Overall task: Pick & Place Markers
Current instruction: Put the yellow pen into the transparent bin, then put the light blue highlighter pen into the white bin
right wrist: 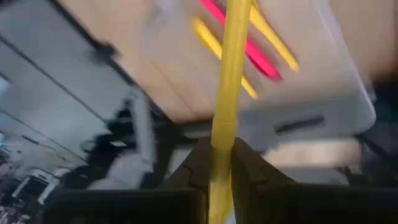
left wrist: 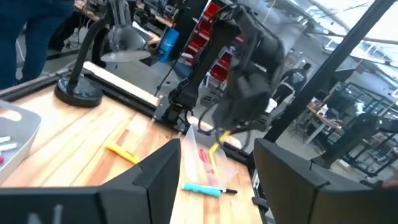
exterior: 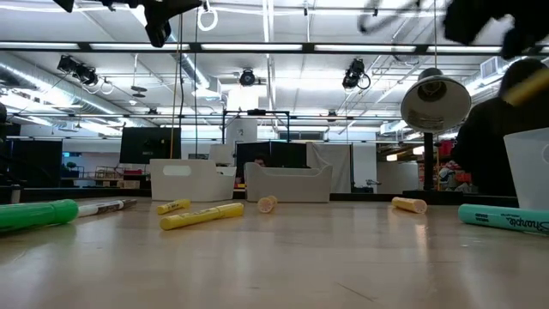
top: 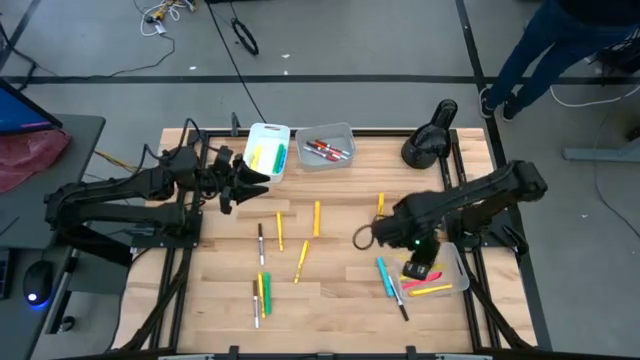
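My right gripper (right wrist: 219, 154) is shut on a yellow marker (right wrist: 231, 74) and hangs over the clear bin (top: 452, 262) at the table's near right, where yellow and pink markers (right wrist: 249, 50) lie. My left gripper (left wrist: 217, 180) is open and empty, raised beside the white bin (top: 268, 150) at the far left. Loose markers lie flat on the table: yellow ones (top: 317, 218), a green one (top: 266, 285), a light blue one (top: 384, 277) and white/grey ones (top: 261, 243). My right gripper pinches the yellow marker between its two fingers (right wrist: 249, 168). The shaft (right wrist: 222, 134) runs lengthwise out past the fingertips, along the fingers and not across them. The marker is lifted clear, above the clear bin and the markers lying in it.
A grey bin (top: 326, 147) with red markers stands next to the white bin, which holds yellow and green ones. A black desk lamp (top: 430, 140) stands at the far right corner. Loose markers lie on the wood between the arms. A person's legs (top: 540, 50) show beyond the table.
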Robot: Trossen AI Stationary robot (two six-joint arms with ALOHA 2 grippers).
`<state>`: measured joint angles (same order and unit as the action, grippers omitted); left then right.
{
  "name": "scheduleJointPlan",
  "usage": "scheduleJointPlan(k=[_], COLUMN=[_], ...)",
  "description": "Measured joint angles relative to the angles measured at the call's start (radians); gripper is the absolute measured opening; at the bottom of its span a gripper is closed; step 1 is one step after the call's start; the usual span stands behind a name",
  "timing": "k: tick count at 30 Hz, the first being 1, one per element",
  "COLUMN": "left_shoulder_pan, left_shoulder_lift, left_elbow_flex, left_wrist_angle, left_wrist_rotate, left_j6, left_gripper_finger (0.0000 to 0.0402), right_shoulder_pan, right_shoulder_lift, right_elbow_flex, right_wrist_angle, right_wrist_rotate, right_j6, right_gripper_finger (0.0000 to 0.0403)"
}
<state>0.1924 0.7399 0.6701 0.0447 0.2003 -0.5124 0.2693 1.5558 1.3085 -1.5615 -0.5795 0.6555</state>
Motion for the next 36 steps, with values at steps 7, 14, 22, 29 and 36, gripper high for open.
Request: scheduleJointPlan(k=[7,14,22,29,36], left_shoulder_pan=[0.0,0.0,0.0,0.0,0.0], left_shoulder_lift=[0.0,-0.001,0.0,0.0,0.0], left_elbow_flex=[0.0,0.0,0.0,0.0,0.0], left_wrist_angle=[-0.01,-0.016,-0.016,-0.015,-0.015], left_wrist_rotate=[0.007,0.007,0.007,0.007,-0.004], left_j6=[0.0,0.0,-0.001,-0.002,0.001], left_gripper_finger=[0.0204,0.0204,0.0204,0.0204,0.0204], right_shoulder_pan=[0.019,0.018,0.025,0.043,0.046], right_shoulder_lift=[0.015,0.054,0.142,0.151,0.104], right_elbow_flex=[-0.235,-0.319,-0.32,-0.309,-0.157], right_wrist_angle=[-0.015,0.041,0.185,0.106,-0.006], right_wrist_rotate=[0.032,0.145,0.199,0.2,0.125], right_j6=[-0.04,-0.263,-0.466,-0.392,-0.182], right_gripper_finger=[0.0022,0.0033,0.0047,0.0141,0.0215])
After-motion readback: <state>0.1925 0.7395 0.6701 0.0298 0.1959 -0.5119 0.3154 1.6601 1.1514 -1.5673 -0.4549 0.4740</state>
